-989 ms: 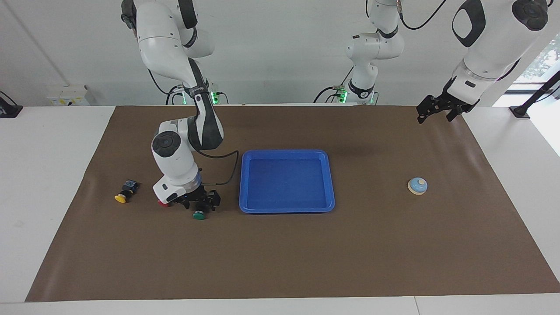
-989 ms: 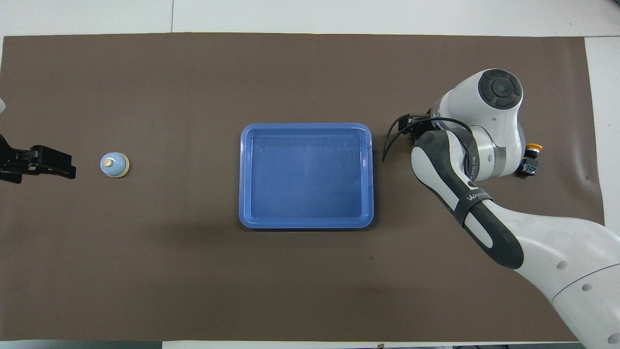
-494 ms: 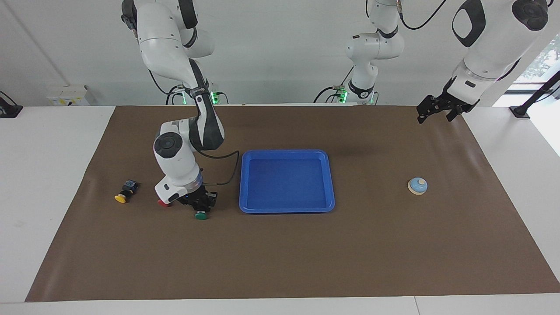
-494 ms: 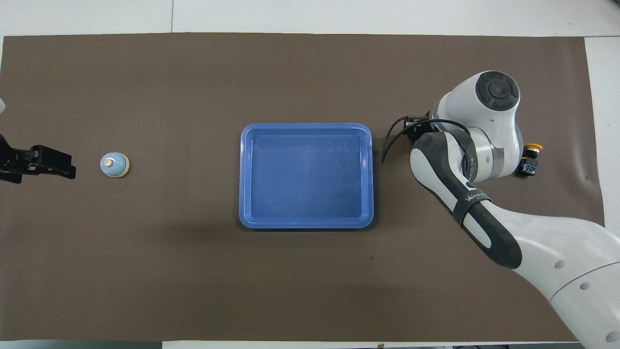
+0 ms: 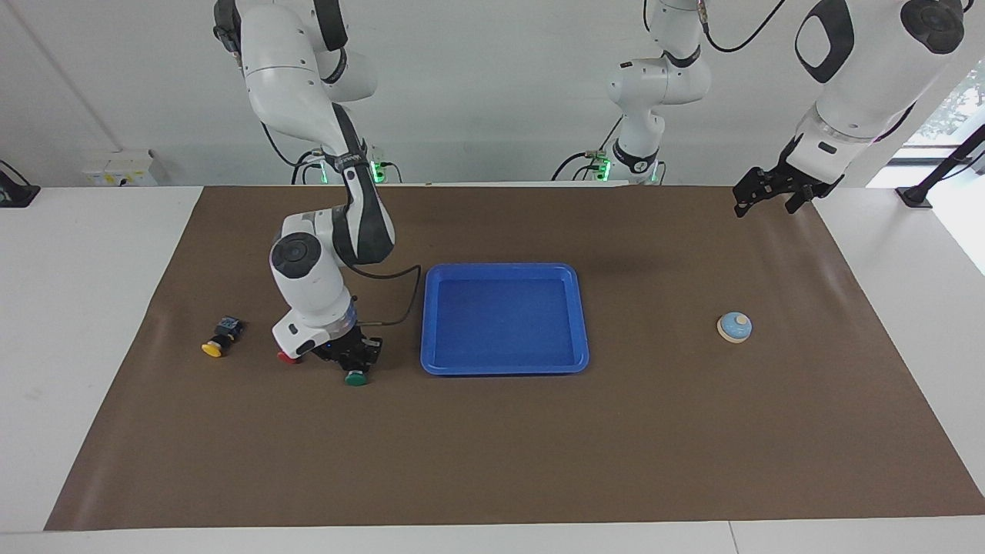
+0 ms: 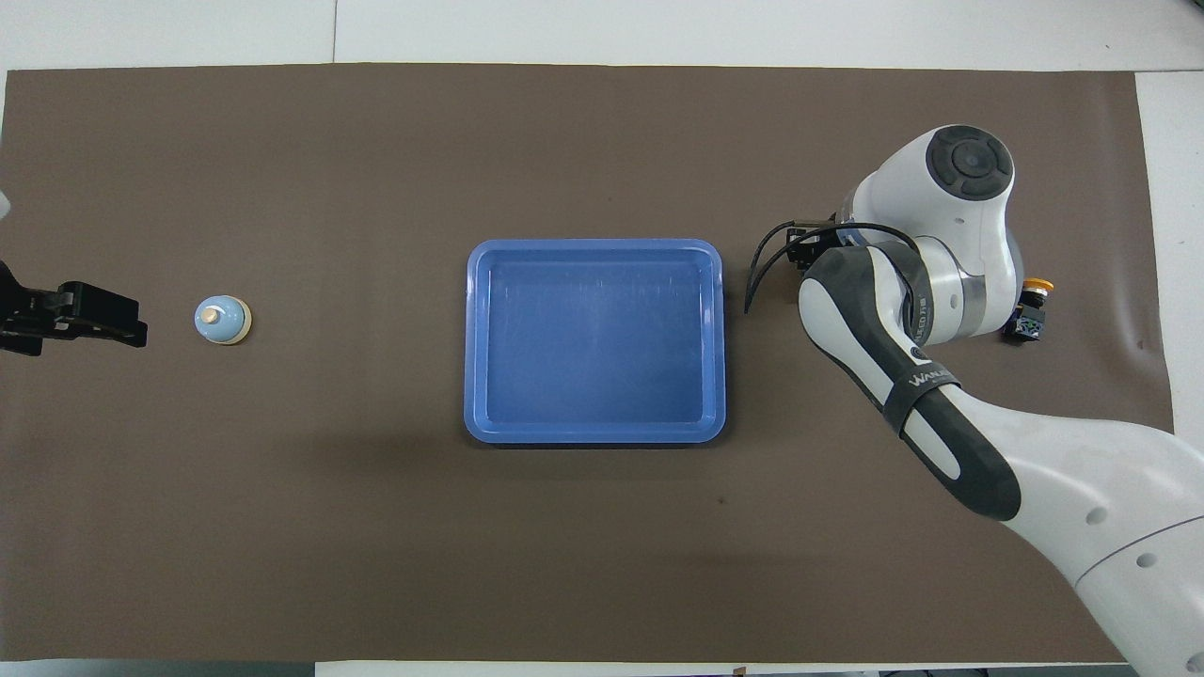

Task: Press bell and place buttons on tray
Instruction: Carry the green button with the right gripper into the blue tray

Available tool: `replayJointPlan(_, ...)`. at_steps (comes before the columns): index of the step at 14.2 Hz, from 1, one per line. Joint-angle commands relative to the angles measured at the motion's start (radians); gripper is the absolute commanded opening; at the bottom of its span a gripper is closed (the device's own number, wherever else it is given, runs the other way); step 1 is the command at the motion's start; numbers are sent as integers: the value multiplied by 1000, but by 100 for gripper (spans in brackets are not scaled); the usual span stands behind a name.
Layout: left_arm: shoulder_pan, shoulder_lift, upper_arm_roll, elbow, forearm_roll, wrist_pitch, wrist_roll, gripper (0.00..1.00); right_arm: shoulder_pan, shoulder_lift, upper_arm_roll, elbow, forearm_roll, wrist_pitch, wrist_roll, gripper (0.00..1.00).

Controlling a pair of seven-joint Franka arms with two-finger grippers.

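On the brown mat covering the desk [image 5: 492,462], toward the right arm's end, the yellow-capped push-button switch with a black body [image 5: 216,341] lies on its side, untouched. Beside it the red-capped push-button switch [image 5: 288,357] shows only its cap past the right arm's wrist. The right tool [image 5: 355,362] is down at the mat on the green-capped push-button switch [image 5: 355,377], its black fingers closed against the switch's black body, the green cap sticking out below them; whether the switch has left the mat cannot be told.

Just beside that, the flat bright-blue rectangular plastic tray with a raised rim [image 5: 585,323] holds nothing. So the step in hand looks like picking up button 1 of 3. The next move calls for lifting it above the rim, carrying it the short way over the tray and letting go low, without knocking the red switch.

Toward the left arm's end, the small round desk bell with a light-blue dome and cream knob [image 5: 735,327] stands alone. The left tool [image 5: 769,192] waits in the air over the mat's edge nearest the robots, well apart from the bell, its fingers apart.
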Motion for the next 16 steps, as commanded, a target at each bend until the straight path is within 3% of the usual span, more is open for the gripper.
replayJointPlan(1,-3,-10,6,2,-1,-2,-4,100,46,-5,16,143,2,-178,18,0)
replayJointPlan(3,-4,-10,6,1,-1,-2,-4,100,129,5,14,233,3,-284,63,0)
replayJointPlan(5,-3,-10,7,1,-1,-2,-4,100,223,9,14,251,3,-288,147,0)
replayJointPlan(8,-3,-12,6,2,-1,-2,-4,100,292,9,14,196,-2,-245,167,0)
replayJointPlan(11,-4,-10,6,1,-1,-2,-4,100,330,7,14,82,-4,-115,170,0)
replayJointPlan(16,-3,-10,6,1,-1,-2,-4,100,324,1,14,-15,0,-14,218,0)
